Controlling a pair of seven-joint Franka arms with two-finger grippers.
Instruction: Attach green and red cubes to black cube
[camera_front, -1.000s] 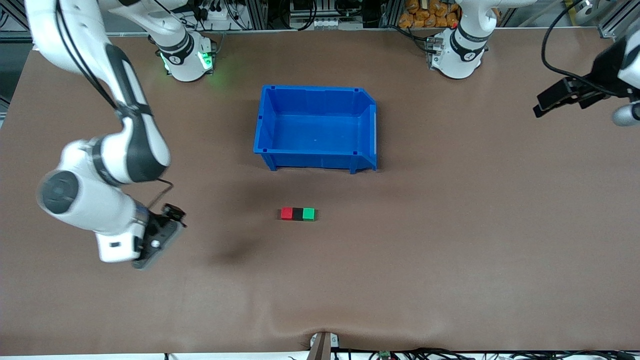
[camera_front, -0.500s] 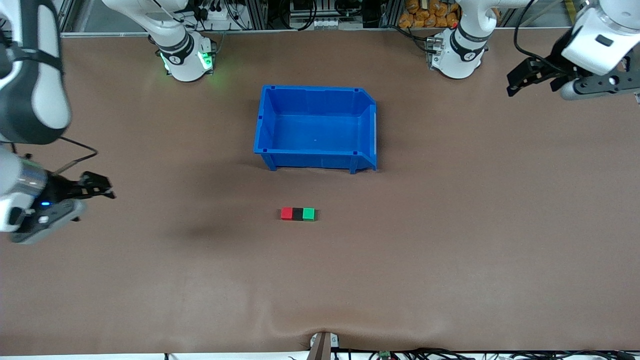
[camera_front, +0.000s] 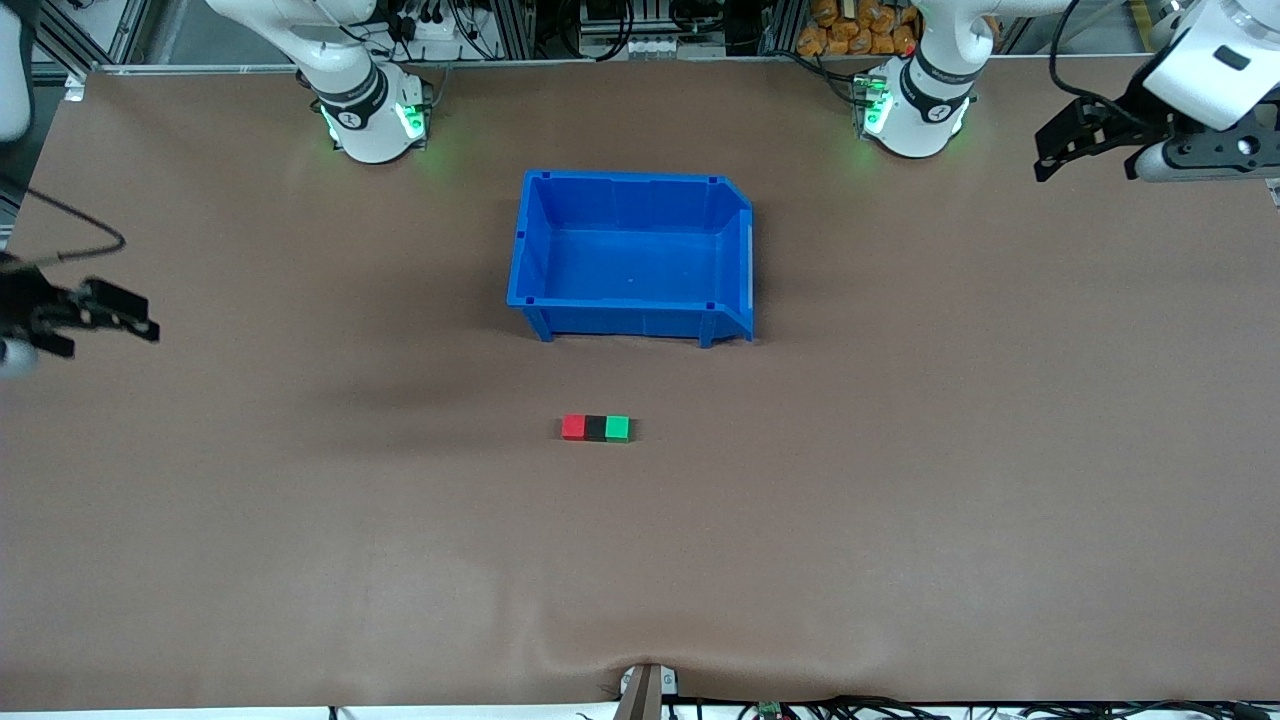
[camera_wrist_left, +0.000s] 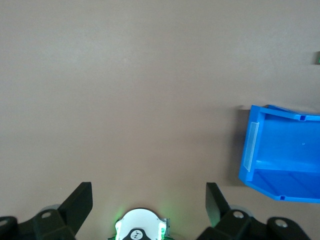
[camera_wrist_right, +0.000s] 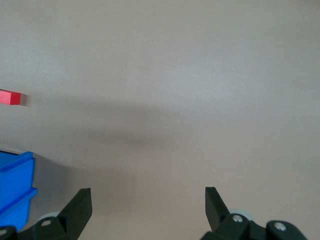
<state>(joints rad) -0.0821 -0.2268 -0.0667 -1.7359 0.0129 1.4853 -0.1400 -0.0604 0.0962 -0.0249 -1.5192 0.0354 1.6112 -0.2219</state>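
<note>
- Cubes first: red cube (camera_front: 573, 428), black cube (camera_front: 596, 428) and green cube (camera_front: 618, 428) sit in one tight row on the bench (camera_front: 900, 500). The black one is in the middle and touches both neighbours.
- The row is out in the open at about 6 o'clock from the blue bin (camera_front: 630, 185) in the front view, nearer the camera than the bin and clear of it.
- Its long axis runs 9-to-3 across the front view. Red is at the 9 o'clock end, toward the right arm's end of the bench. Green is at the 3 o'clock end, toward the left arm's end.
- The right tool (camera_front: 105, 330) hangs over the bench edge at the right arm's end, released, fingers spread wide with nothing between them. From it the row lies between 3 and 4 o'clock.
- The left tool (camera_front: 1062, 150) is up over the corner by its own base, also released and empty. From it the row lies at about 8 o'clock.
- Both tools are well apart from the cubes. The right one looks slightly the nearer, though not by much.
- My read is that the joining looks done, as no gap shows between the colours.
- Any further squeeze would have to come along that 9-to-3 line, with each arm taking the end cube on its own side.
</note>
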